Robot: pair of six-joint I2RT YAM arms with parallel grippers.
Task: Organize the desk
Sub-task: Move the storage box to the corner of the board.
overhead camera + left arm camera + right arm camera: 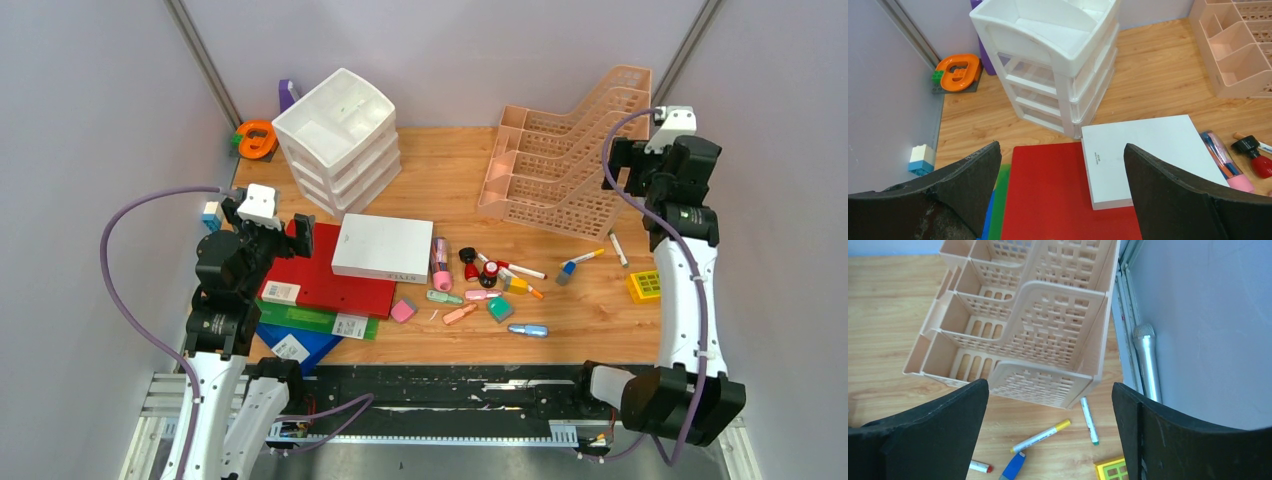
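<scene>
Across the worktop (440, 170), which fills the middle of the overhead frame down to the black rail (430, 385) at the bottom, nothing looks sorted yet, so we judge the step in hand to be choosing a first item and reaching for it. Both pairs of jaws stand spread wide and hold nothing. We would give the right jaws the loose markers: the yellow-capped marker (1040, 436) and the green-tipped marker (1088, 420) lie low in the right wrist frame, just below the peach file rack (1023, 335), so the carry to a compartment is short. A good approach comes straight down with the jaws across the barrel, not along it, and closes low enough that the thin marker cannot roll away on the smooth wood. The left jaws suit the flat things at the left of the overhead frame; the white box (1148, 135) lies partly on the red board (1048, 195), so it probably wants shifting first, and the white drawer unit (1058, 55) stands just beyond it. As for the worktop itself, it lies beneath both pairs of jaws and well apart from them: the left jaws hover over its left part, the right jaws over its upper right corner beside the rack and the grey wall (1198, 315).
</scene>
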